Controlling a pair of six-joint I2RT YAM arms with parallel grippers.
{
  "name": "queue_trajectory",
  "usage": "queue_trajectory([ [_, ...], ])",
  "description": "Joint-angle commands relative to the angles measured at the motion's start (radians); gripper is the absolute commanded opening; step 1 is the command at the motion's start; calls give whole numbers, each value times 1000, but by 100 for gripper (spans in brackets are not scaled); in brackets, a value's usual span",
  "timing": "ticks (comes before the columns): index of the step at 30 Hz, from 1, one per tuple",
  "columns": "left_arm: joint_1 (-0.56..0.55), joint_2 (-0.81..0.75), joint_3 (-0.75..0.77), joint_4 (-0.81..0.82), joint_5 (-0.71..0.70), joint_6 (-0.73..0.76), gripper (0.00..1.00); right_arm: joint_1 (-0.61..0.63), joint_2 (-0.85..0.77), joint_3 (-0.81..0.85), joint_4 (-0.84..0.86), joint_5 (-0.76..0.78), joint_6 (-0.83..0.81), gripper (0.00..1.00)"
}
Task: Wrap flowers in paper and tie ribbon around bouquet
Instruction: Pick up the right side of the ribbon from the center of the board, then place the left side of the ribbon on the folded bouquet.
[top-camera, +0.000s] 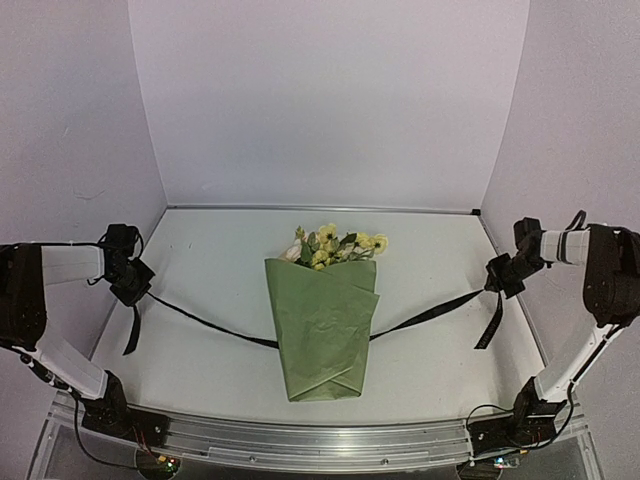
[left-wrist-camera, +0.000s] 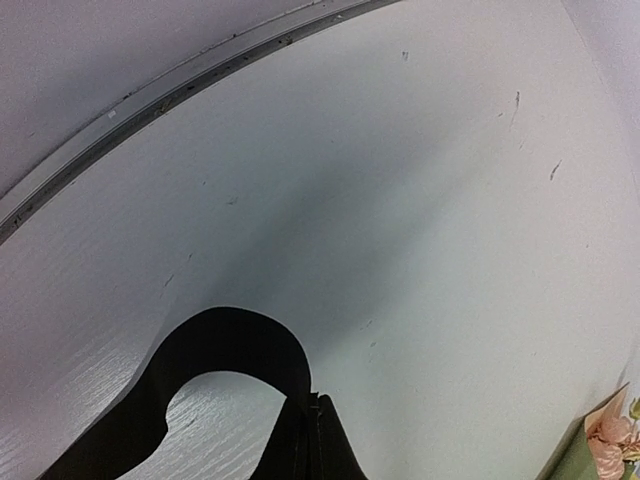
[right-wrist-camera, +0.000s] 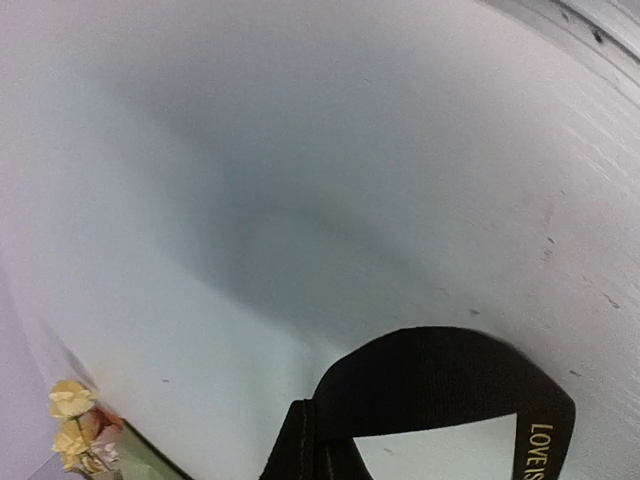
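**Pale walls, white table (top-camera: 200, 350): both ends caught, knot not begun**

Midway between the two grippers and well apart from either: bouquet (top-camera: 325, 320), lying flat, flowers (top-camera: 335, 247) at the far end, paper (top-camera: 322, 340) folded into a cone with its tip toward the arm bases. Wrapping judged complete.

Off to one side, raised clear of the table: left gripper (top-camera: 130, 285), fingers pressed together on one end of the ribbon (top-camera: 210, 325), with a tail dangling straight below. Opposite, raised likewise: right gripper (top-camera: 497, 278), pinching the other end, tail hanging below it too. Pale lettering readable on the loop just ahead of its fingers in the wrist view.

From each gripper, a slope down and inward to the table, then out of sight beneath the paper roughly halfway along the cone. Cannot tell whether pinned tight under there or lying loose.

Step in hand, by judgement: tying, at its very start. Both ends gripped, nothing crossed over the paper yet.

Next move likely calls for drawing both grippers inward and above the cone, laying one end across the other on top of the paper. Calls for even tension on both sides, so as not to drag the bouquet sideways or slide the band toward the tip. Calls also for a re-grip somewhere along the way, to free one gripper for threading an end through. Possible trouble: thin paper creasing or unfolding under a hard pull.
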Motion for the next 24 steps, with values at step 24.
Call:
queue_trajectory([
  [24,-861,180,637,220,380,741,0,160,-195,29,-115,-135,-52,0],
])
